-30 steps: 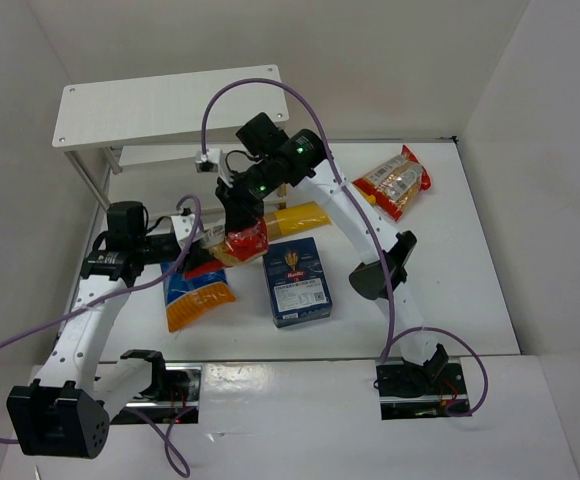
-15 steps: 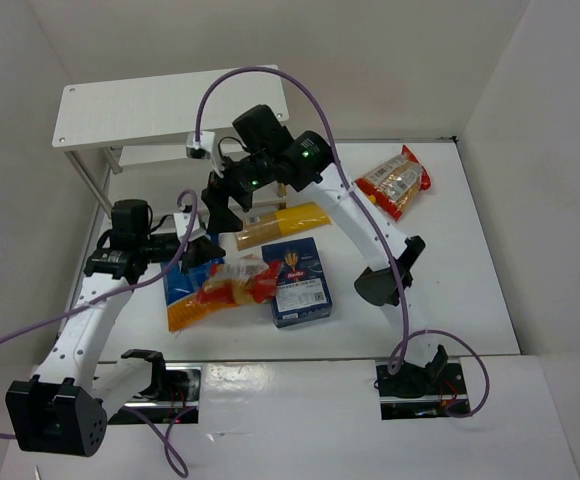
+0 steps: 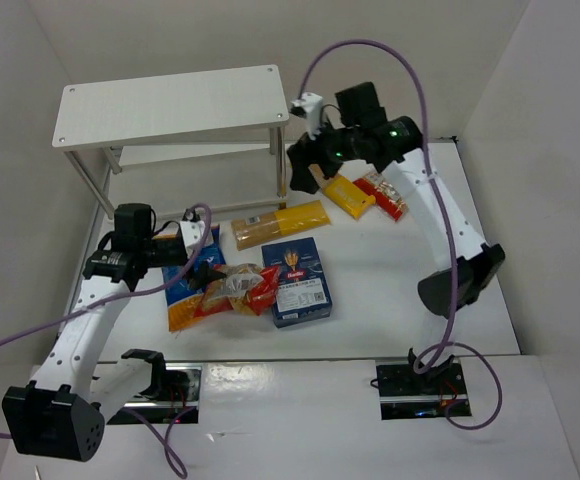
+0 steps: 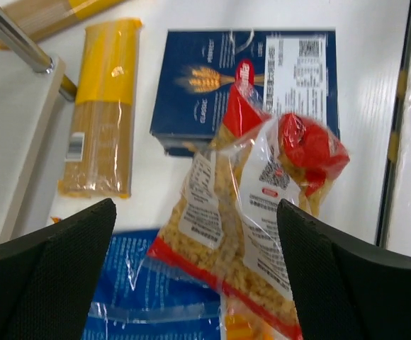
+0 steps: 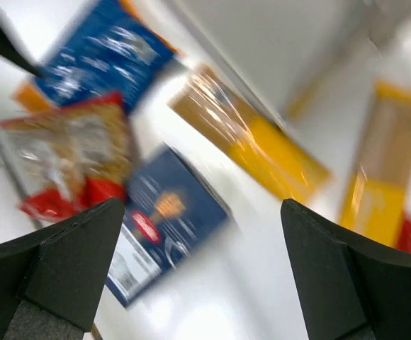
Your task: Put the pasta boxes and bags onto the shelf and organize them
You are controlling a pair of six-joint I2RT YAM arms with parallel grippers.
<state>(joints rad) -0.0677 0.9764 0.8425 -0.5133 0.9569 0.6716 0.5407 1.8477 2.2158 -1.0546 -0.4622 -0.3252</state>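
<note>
A red-edged clear bag of pasta (image 3: pixel 238 288) lies loose across the blue-and-orange bag (image 3: pixel 182 298) and the dark blue box (image 3: pixel 298 282). My left gripper (image 3: pixel 204 262) hovers just left of it, open. In the left wrist view the same bag (image 4: pixel 255 212) shows below and between the spread jaws of the left gripper (image 4: pixel 198 283), not pinched. A long yellow pack (image 3: pixel 280 222) lies behind the box. My right gripper (image 3: pixel 300 172) is open and empty, raised by the shelf's (image 3: pixel 170 100) right end. A second yellow pack (image 3: pixel 348 195) and another red-edged bag (image 3: pixel 382 195) lie below it.
The shelf's thin metal leg (image 4: pixel 14 39) and lower board (image 4: pixel 7 142) stand close to the left gripper. The right wrist view is motion-blurred; it shows the box (image 5: pixel 163 227) and a yellow pack (image 5: pixel 255 142). White walls close in on both sides.
The right gripper let go of the red-edged bag, which dropped onto the blue-and-orange bag and box. The right arm swung back and right. The left gripper opened.
</note>
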